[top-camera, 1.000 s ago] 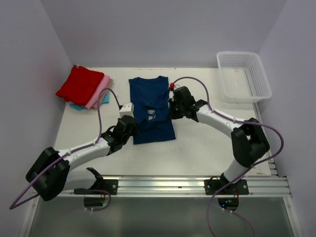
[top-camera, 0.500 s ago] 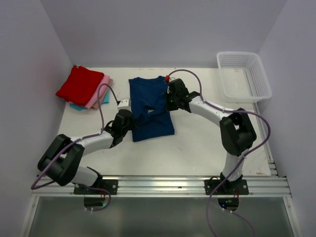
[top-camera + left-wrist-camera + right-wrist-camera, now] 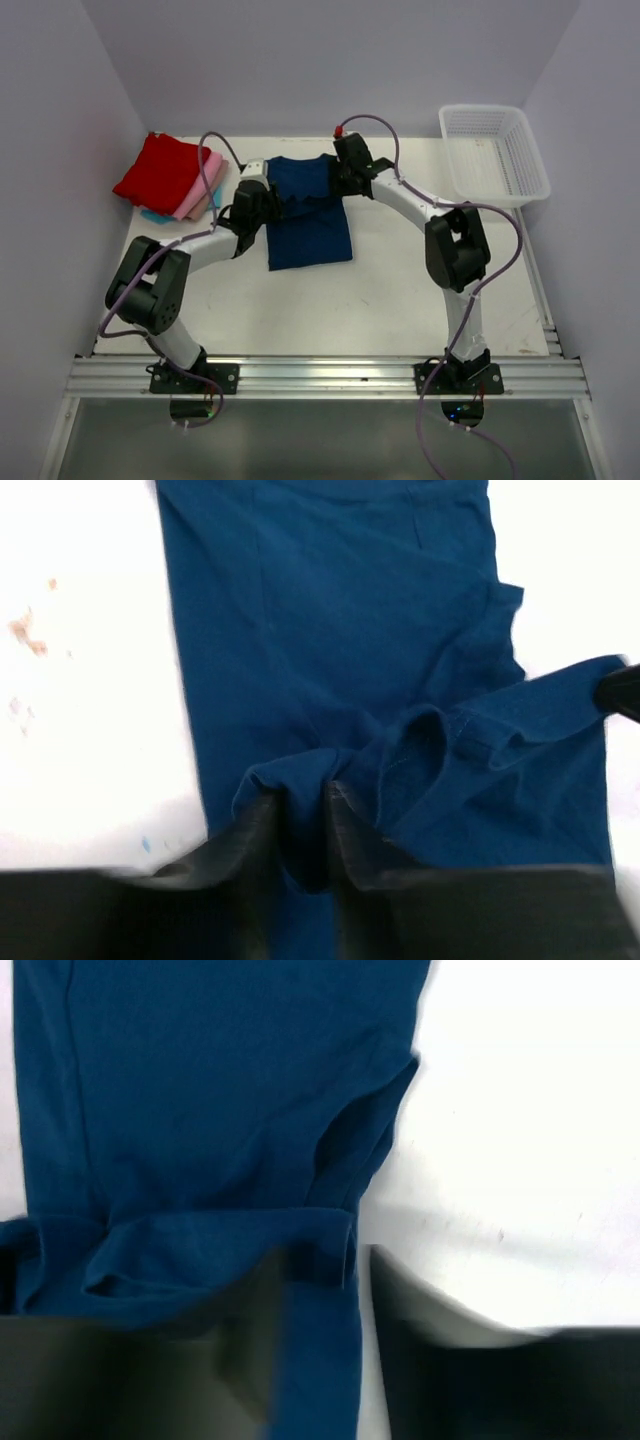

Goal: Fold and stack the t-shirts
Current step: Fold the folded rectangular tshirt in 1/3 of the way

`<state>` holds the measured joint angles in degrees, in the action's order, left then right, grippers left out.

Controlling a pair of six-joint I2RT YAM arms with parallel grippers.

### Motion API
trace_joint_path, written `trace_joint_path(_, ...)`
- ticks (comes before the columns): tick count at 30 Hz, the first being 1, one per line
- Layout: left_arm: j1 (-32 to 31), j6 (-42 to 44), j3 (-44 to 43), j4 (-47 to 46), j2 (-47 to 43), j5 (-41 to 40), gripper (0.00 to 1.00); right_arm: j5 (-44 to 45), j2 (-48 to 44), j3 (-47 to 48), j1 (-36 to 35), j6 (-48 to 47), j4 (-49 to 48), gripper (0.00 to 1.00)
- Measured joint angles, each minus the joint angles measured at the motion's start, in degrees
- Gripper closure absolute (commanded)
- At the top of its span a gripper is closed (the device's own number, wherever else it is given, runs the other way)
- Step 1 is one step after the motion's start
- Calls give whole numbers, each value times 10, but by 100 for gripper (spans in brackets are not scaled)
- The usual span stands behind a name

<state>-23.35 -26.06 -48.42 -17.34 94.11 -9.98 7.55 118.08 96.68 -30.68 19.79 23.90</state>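
Navy t-shirt (image 3: 308,232) lies near bench (image 3: 400,300) far edge, hem doubled over. Wrist views show the grips opening: left claw (image 3: 300,825) releases bunched cloth, right claw (image 3: 328,1280) releases hem.

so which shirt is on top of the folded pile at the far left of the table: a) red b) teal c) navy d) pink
a: the red t-shirt lies on top, with the pink t-shirt and a sliver of the teal t-shirt showing beneath it.

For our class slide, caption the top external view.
Mid-fold: left gripper and right gripper release the navy t-shirt; folded tees and basket nearby.
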Motion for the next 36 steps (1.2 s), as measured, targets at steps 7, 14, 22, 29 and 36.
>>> trace_joint_path(7, 53, 17, -89, 5, 43, -7, 0, 27, 110, 173, 24, -9, 35, 1)
trace_joint_path(14, 75, 23, -85, 6, -57, -2, 0, 35, 3, 45, 31, -15, -4, 1)
trace_joint_path(22, 72, 9, 31, 9, -155, 64, 0, 19, -172, -134, 26, -14, -68, 1)
trace_joint_path(29, 43, -4, 146, 79, -168, 110, 0, -37, -216, -298, 25, 13, -113, 9)
trace_joint_path(36, 38, -3, 219, 94, -232, 130, 0, -101, -216, -381, 25, 44, -140, 38)
